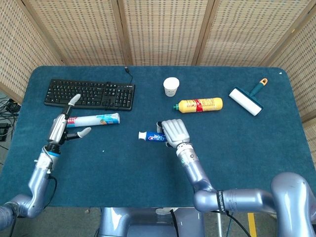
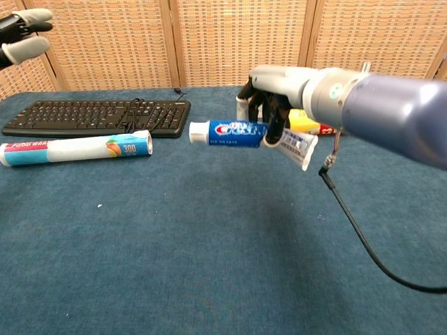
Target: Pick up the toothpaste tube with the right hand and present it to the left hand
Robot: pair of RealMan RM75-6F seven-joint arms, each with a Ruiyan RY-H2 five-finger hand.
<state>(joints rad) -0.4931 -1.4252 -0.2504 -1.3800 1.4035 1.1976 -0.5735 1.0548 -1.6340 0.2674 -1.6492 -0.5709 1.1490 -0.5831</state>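
Note:
The toothpaste tube [image 1: 151, 136] is blue and white with a white cap pointing left. My right hand [image 1: 176, 132] grips its tail end and holds it level above the blue table. In the chest view the tube [image 2: 234, 132] hangs in the air in front of my right hand [image 2: 276, 87], with its crimped end sticking out below the fingers. My left hand [image 1: 62, 127] is far to the left, over the near end of a wrap roll, fingers apart and holding nothing. Only its fingertips [image 2: 22, 38] show at the chest view's top-left corner.
A black keyboard [image 1: 89, 94] lies at the back left, with a plastic wrap roll [image 1: 96, 120] in front of it. A white cup [image 1: 171, 86], a yellow bottle [image 1: 200, 104] and a lint roller [image 1: 247, 100] lie at the back right.

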